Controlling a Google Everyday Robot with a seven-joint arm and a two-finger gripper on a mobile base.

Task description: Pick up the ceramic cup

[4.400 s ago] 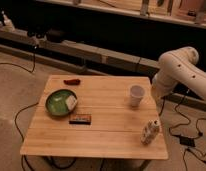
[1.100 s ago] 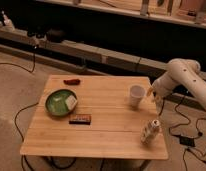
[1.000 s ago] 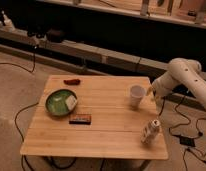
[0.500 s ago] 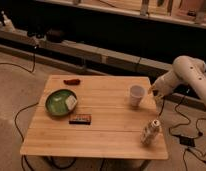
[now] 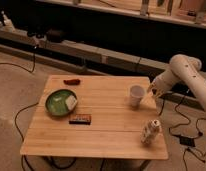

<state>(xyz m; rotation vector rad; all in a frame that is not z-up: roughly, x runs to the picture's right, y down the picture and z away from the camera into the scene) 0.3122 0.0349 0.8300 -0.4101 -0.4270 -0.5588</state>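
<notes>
The pincer [image 5: 152, 89] is positioned just beside the ceramic cup [image 5: 137, 95] on the bench [image 5: 111, 107]; its state cannot be told.

Overall: dim, with a warm yellowish cast.
Source: light falls from above; the desk [image 5: 111, 107] top is the brightest broad surface.
Background: beyond the back edge the wall is almost black; the shelf [image 5: 96, 4] along the top catches some light.
Floor [image 5: 16, 85]: mid grey left of the desk, much darker under the front edge.
Shadows: soft and short, with no hard outlines.
Cup [image 5: 137, 95]: near the right edge, the whitest spot, slightly washed out.
Arm [image 5: 183, 70]: pale, lit on its upper side, shaded beneath.
Gripper [image 5: 152, 89]: at the right edge beside the cup, lit, pale against the dark backdrop.
Plate [image 5: 50, 102]: near the left edge, dull green, matte.
</notes>
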